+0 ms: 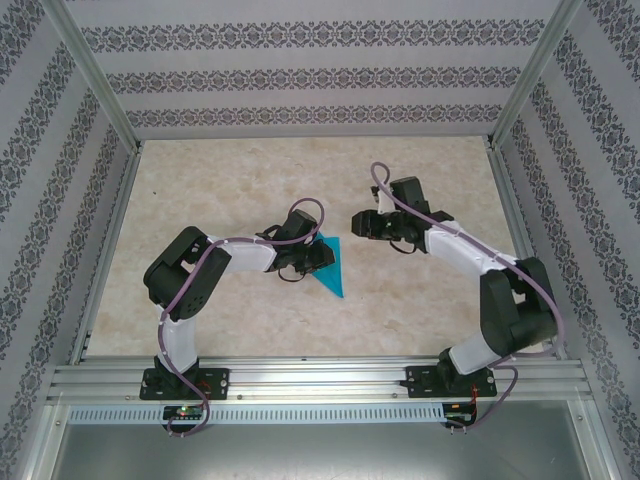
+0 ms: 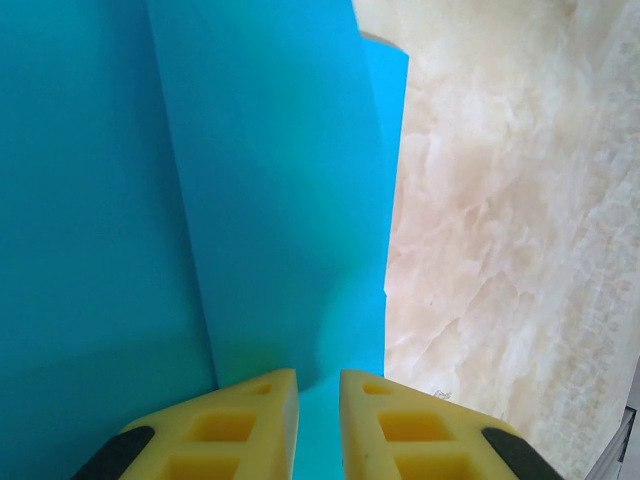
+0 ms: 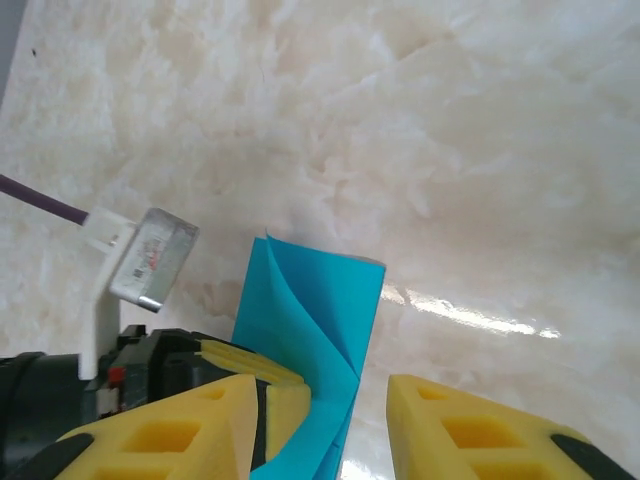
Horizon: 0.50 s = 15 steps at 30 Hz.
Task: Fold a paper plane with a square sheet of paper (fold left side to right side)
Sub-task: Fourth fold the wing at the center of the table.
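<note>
now, a thin bright teal-blue paper (image 1: 333, 272), folded to a narrow shape with its point toward the near edge, lies around the middle of the pale marbled table (image 1: 230, 180), a touch left of centre

the left gripper (image 1: 308, 258) sits right on the paper's far left part, and from the left wrist the teal-blue paper (image 2: 270, 200) spreads across the left and middle with a straight crease running away from the camera

the left gripper (image 2: 318, 425) has its yellow jaws just a slit apart with teal showing in the slit; whether they clamp the paper or merely rest on it, cannot tell

over to the right gripper (image 1: 362, 222), just beyond and to the right of the paper, clear of the left one

from the right wrist the right gripper (image 3: 320, 392) has its yellow jaws spread wide, the teal-blue paper (image 3: 320, 310) rising in the gap with a curled flap, and neither pad is seen pressing it

the left gripper's yellow fingers (image 3: 280, 390) sit against the paper's left edge there
</note>
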Motion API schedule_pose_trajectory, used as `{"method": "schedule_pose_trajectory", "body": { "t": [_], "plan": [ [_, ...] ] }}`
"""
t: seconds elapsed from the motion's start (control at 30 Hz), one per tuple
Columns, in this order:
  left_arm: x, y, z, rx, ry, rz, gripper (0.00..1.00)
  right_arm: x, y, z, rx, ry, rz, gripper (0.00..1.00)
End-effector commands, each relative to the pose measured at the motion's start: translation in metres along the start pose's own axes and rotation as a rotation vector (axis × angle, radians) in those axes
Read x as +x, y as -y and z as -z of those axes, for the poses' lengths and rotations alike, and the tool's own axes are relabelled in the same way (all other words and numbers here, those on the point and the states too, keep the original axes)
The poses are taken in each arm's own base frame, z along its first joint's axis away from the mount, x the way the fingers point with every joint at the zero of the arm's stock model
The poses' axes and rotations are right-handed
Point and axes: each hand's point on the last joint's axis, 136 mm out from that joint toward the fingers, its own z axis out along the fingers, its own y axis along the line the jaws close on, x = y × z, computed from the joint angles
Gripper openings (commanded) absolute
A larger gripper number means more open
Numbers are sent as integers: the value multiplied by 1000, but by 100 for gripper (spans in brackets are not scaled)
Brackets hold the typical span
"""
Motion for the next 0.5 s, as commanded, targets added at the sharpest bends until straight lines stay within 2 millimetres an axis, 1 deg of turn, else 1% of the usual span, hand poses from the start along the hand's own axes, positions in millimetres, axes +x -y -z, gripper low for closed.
{"method": "schedule_pose_trajectory", "body": {
  "t": [0.0,0.13,0.2,0.3,0.37,0.47],
  "plan": [
    [11,-33,-8,-115,-19,39,21,10,-11,12,-36,-19,0,39],
    [12,-32,-8,-116,-20,37,21,24,-30,15,-132,-29,-39,34],
    [13,-33,-9,-118,-24,36,21,34,-44,13,-174,-47,-35,33],
    [14,-31,-10,-114,-25,33,21,48,-58,9,-202,-75,-30,33],
    [14,-31,-9,-113,-24,32,21,56,-64,6,-218,-85,-31,32],
    [14,-32,-8,-122,-20,30,21,60,-71,3,-256,-89,-46,31]
  ]
}}
